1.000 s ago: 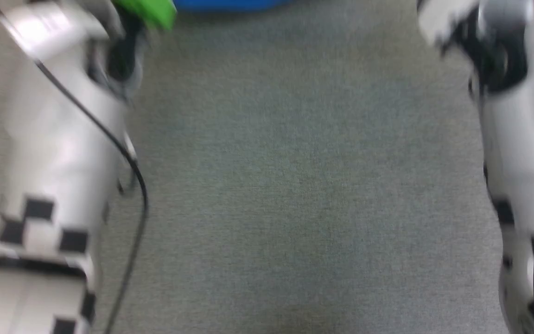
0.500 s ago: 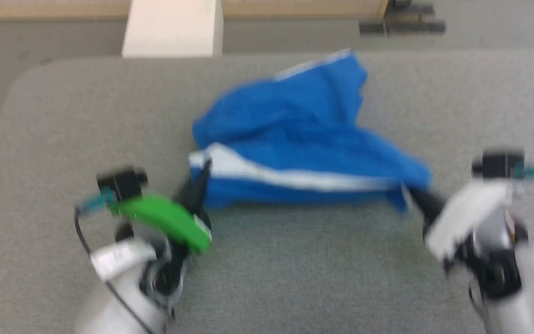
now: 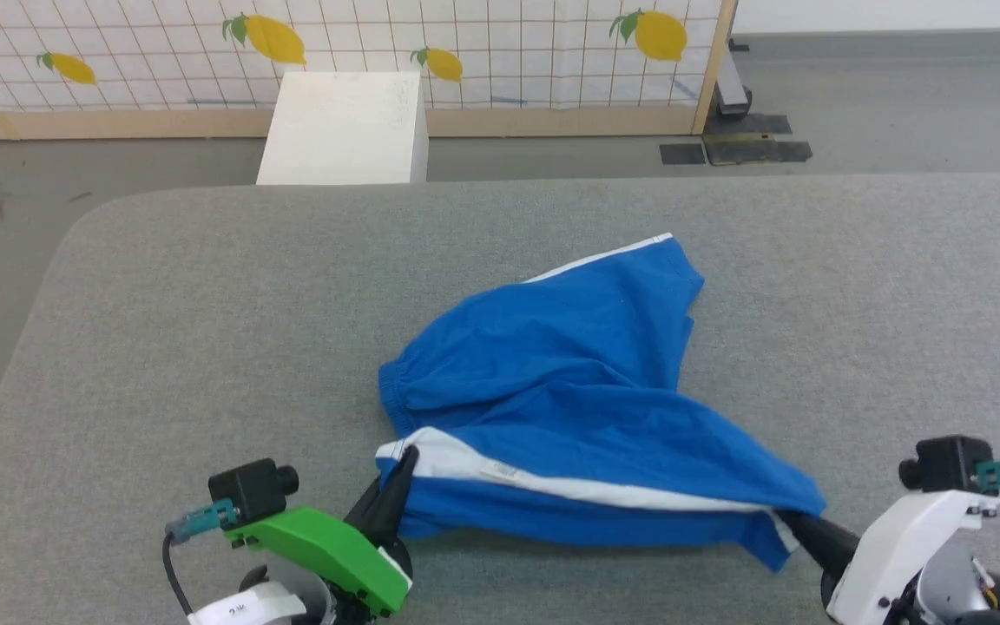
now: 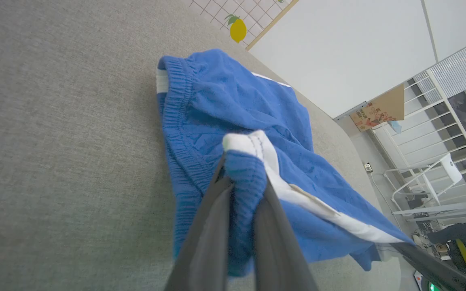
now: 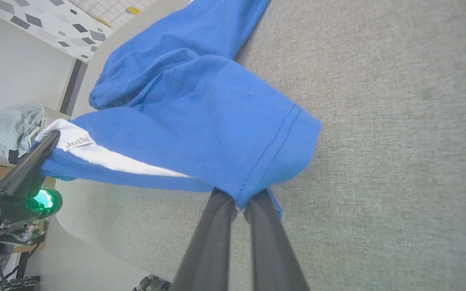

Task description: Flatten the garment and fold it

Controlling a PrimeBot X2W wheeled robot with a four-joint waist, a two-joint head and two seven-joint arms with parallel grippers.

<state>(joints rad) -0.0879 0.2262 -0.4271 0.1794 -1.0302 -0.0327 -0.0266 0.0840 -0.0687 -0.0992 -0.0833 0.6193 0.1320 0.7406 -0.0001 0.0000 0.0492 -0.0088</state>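
Head camera had swung up from bare grey worktop (image 3: pixel 161 286) onto the crumpled blue garment (image 3: pixel 569 391) lying mid-worktop, its near edge stretched between left gripper (image 3: pixel 404 464) and right gripper (image 3: pixel 791 521), each pinching a corner: flattening apparently underway, folding unstarted.

The head camera has tilted up, bringing the garment (image 3: pixel 569 391) fully into view.

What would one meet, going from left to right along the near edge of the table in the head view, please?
left gripper, shut on one end of the garment → blue garment, held between the two → right gripper, shut on its other end
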